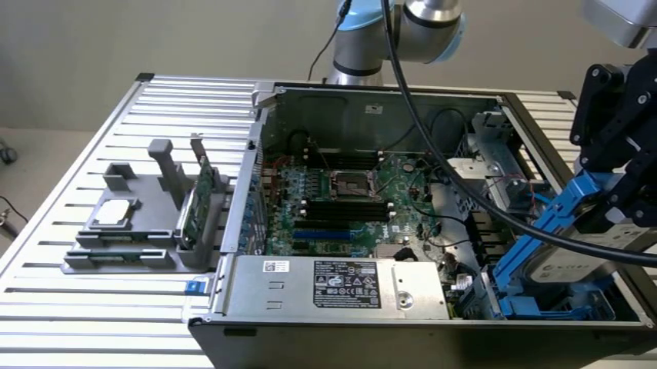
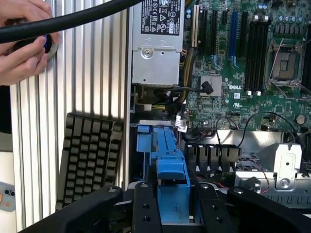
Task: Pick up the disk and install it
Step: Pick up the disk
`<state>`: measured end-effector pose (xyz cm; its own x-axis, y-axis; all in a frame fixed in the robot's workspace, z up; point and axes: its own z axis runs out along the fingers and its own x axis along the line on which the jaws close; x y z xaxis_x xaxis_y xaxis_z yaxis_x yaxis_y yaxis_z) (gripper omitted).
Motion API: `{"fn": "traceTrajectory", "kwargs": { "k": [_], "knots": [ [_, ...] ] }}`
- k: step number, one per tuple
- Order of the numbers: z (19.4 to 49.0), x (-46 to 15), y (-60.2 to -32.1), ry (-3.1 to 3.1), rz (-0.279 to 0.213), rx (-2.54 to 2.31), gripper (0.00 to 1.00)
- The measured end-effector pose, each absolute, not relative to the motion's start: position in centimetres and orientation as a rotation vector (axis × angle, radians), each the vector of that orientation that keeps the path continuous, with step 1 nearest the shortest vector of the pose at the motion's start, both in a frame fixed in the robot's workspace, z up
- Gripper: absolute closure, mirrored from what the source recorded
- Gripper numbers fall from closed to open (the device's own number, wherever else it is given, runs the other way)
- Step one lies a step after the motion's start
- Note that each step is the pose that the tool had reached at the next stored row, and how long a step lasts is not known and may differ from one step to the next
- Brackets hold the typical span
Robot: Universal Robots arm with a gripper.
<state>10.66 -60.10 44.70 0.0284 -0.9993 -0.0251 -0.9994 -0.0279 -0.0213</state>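
I am looking at the gripper (image 1: 608, 219) clamping the disk (image 1: 568, 265), its black fingers (image 2: 146, 208) pressing on the 2 sides of the blue frame. In the exterior view the disk is hanging tilted, its silver face with the white label showing. It is sitting over the front corner of the open computer case (image 1: 375, 108), on the exterior view's right, with its lower end reaching down inside the case wall. I cannot tell whether it is touching anything in there.

Through the wrist view I am seeing the blue frame of the disk (image 2: 170, 165) running out from between the fingers toward the grey power supply. The motherboard is lying to the right of that line. A thick black cable (image 1: 451, 165) is looping from the arm across the case to the gripper.

Outside the case, on the slatted table (image 1: 185, 100), a grey holder (image 1: 134, 246) is carrying 1 small silver chip (image 1: 113, 211) and 1 green card (image 1: 195, 200) standing on edge. A keyboard (image 2: 90, 155) is lying near the case, and a person's hand (image 2: 22, 43) is resting on the table beyond it, touching a small round thing that I cannot identify.
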Motion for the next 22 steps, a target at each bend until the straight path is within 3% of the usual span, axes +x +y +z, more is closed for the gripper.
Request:
{"fn": "traceTrajectory", "kwargs": {
  "k": [22],
  "knots": [
    [43.91, 10.86, -60.09, 2.156, 0.033, -2.220, 0.67]
  ]
}}
